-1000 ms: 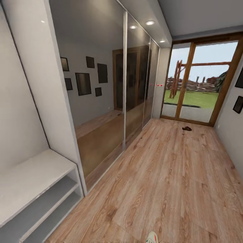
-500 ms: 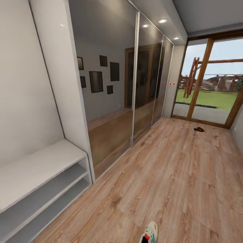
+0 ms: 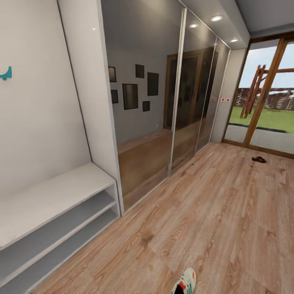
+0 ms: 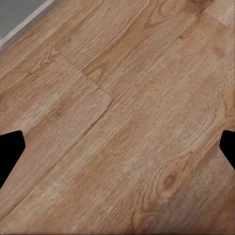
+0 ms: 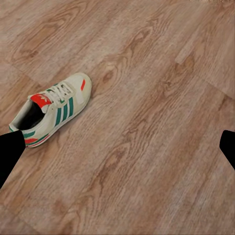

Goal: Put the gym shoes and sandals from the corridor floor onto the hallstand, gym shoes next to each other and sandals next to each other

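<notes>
Both pincers are spread wide and hold nothing. The left gripper (image 4: 117,147) looks down on bare corridor floor (image 4: 127,98), and the right gripper (image 5: 117,147) frames one gym shoe (image 5: 51,110) lying on its sole on the planks, off to one side of the fingertips. In the head view that shoe (image 3: 184,282) sits at the lower edge, a sandal (image 3: 259,159) lies far off near the glass door, and the hallstand (image 3: 53,194) stands at the left, shelves bare. The step appears to be the approach; next the right arm would need to centre over the shoe and descend.
</notes>
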